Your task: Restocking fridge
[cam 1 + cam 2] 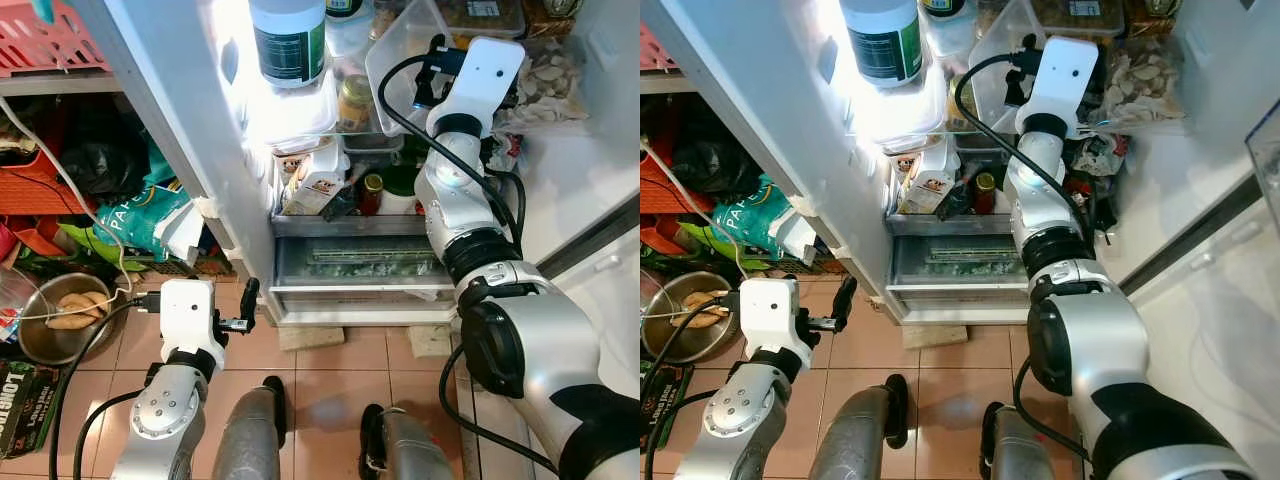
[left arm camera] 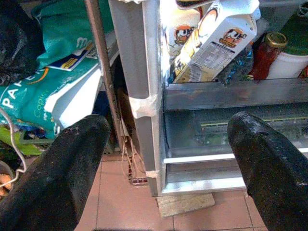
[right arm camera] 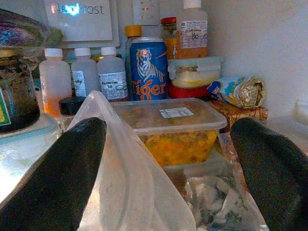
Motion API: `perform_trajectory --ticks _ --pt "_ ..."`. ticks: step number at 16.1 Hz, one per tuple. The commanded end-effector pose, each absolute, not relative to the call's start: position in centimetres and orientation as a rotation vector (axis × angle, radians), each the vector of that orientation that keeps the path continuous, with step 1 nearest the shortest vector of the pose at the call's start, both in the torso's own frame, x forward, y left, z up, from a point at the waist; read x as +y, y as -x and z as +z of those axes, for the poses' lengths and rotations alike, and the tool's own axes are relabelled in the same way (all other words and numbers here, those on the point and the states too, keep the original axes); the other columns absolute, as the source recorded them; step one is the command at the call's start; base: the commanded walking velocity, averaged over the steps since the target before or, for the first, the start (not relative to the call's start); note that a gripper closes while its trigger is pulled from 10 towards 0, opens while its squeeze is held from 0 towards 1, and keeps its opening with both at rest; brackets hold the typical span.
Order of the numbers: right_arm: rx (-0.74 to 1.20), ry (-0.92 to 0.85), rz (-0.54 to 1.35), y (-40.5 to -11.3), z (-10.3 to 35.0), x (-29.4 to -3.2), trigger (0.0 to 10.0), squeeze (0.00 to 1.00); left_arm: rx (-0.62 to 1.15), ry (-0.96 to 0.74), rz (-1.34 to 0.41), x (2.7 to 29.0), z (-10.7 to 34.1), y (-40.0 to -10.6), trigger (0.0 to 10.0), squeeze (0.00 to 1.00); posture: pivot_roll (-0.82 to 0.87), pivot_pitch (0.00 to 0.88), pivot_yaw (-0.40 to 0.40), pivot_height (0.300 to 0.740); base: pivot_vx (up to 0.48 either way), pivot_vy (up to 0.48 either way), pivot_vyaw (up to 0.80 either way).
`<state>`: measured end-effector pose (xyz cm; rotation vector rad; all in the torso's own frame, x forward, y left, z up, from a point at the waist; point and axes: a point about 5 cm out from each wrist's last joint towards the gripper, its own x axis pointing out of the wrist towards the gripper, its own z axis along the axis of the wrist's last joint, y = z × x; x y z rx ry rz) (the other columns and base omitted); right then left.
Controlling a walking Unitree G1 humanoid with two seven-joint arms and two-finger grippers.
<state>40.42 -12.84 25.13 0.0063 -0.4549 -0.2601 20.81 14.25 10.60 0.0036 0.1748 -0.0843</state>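
The fridge (image 1: 250,200) stands open before me. My right gripper (image 3: 168,127) is up at the top shelf, open, and a tilted clear plastic tub (image 3: 130,183) rises between its fingers without either finger visibly touching it. Behind that tub sit a lidded tub of yellow food (image 3: 175,130), a blue Tiger can (image 3: 148,70) and several small white bottles (image 3: 84,72). My left gripper (image 2: 167,122) hangs low and open in front of the crisper drawer (image 1: 360,260), holding nothing. A milk carton (image 1: 318,180) and a gold-lidded jar (image 2: 267,55) stand on the shelf above the drawer.
A big green-labelled bottle (image 1: 288,40) stands at the upper shelf's edge, and a bag of frozen pieces (image 1: 545,85) lies beside my right wrist. Left of the fridge are a green bag (image 1: 140,215), a metal bowl (image 1: 60,320) and a red basket (image 1: 50,40). The fridge door (image 1: 600,250) stands to the right.
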Motion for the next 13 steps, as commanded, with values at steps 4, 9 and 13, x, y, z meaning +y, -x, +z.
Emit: perform_trajectory --ticks 4,9,13 --pt "-0.359 -0.044 -0.244 -40.5 23.2 -13.0 10.0 1.0 0.21 -0.023 -0.082 14.9 10.0 -20.3 10.0 0.0 0.27 0.205 0.103 0.74 0.0 0.0 0.0" --pt "-0.339 -0.131 -0.226 -40.5 22.9 -13.7 10.0 1.0 0.216 -0.029 -0.088 15.1 9.9 -20.2 10.0 0.0 0.27 0.204 0.116 0.74 0.0 0.0 0.0" --pt "-0.242 -0.181 -0.207 -40.3 20.7 -13.2 10.0 0.41 0.214 -0.032 -0.095 15.1 10.0 -20.4 10.0 0.0 0.27 0.204 0.118 0.74 0.0 0.0 0.0"
